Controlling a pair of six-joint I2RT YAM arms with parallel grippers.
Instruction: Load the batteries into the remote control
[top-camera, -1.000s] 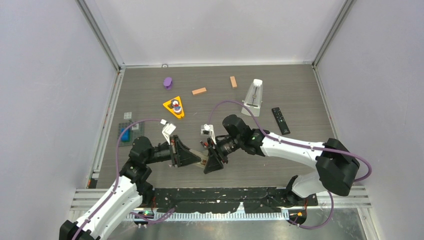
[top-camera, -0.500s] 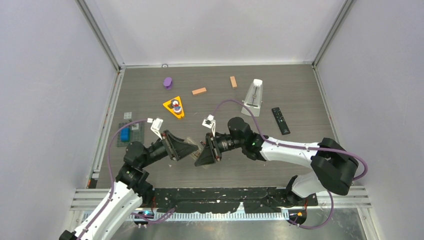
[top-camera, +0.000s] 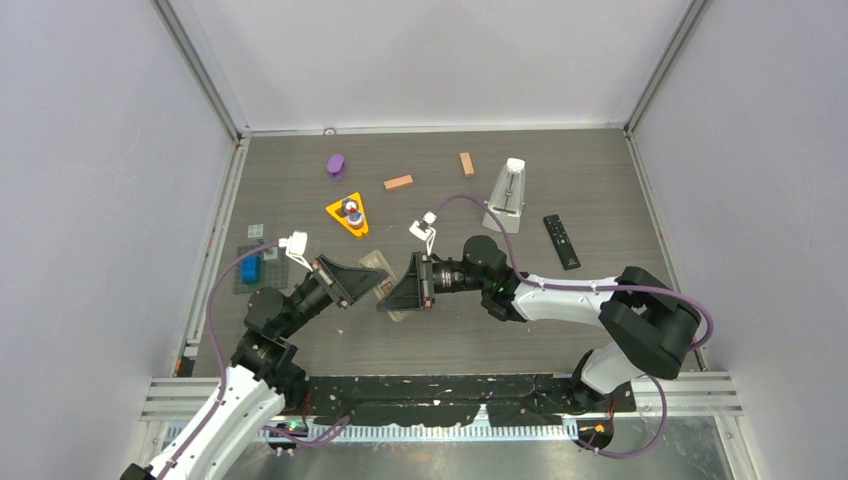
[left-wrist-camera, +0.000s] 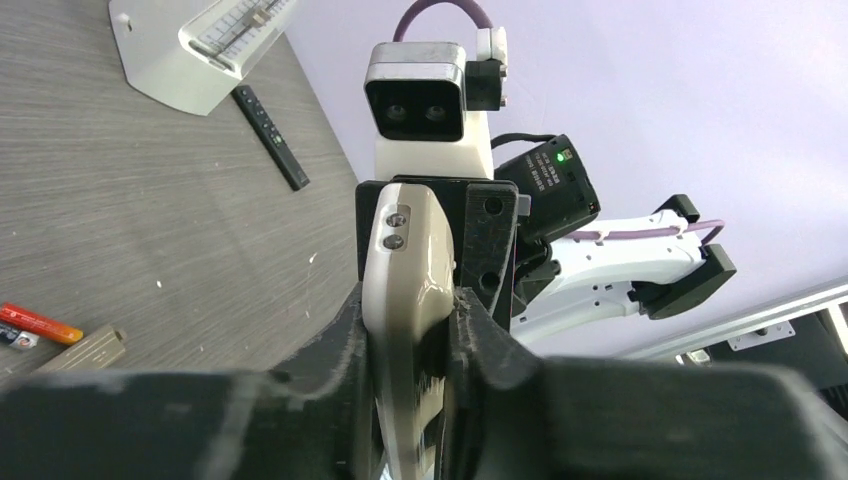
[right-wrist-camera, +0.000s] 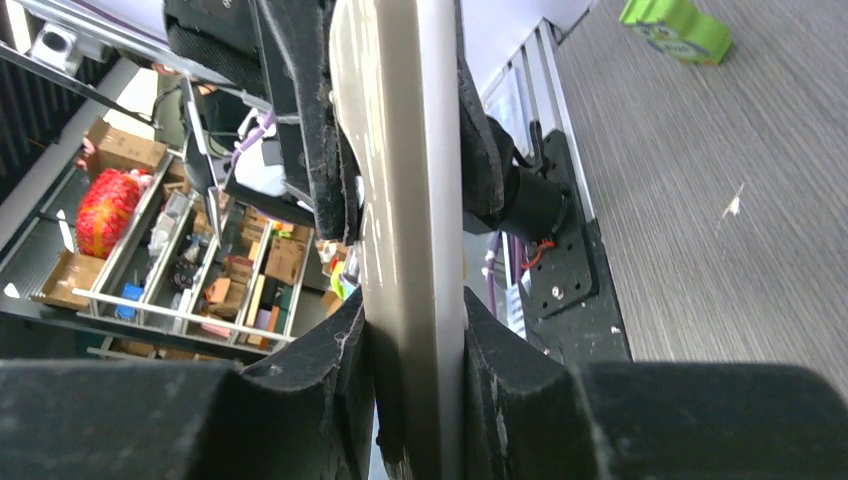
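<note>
A beige remote control (left-wrist-camera: 405, 290) hangs above the table, gripped at both ends. My left gripper (left-wrist-camera: 405, 330) is shut on one end. The right gripper (right-wrist-camera: 415, 340) is shut on the other end of the same remote (right-wrist-camera: 415, 230). From above, the left gripper (top-camera: 372, 285) and right gripper (top-camera: 392, 295) face each other almost nose to nose at the table's middle. One red-orange battery (left-wrist-camera: 40, 323) lies on the table beside a small beige flat piece (left-wrist-camera: 88, 345). No battery shows in either jaw.
A black remote (top-camera: 561, 241) and a white metronome (top-camera: 508, 195) stand at the right. Farther back are two orange blocks (top-camera: 398, 182) (top-camera: 466, 164), a purple object (top-camera: 336, 164) and a yellow triangle tray (top-camera: 334, 210). A blue item (top-camera: 251, 268) lies on a mat at the left edge.
Both grippers have shifted away from the near edge and to the left, taking the beige remote along. The left arm has stretched further out.
</note>
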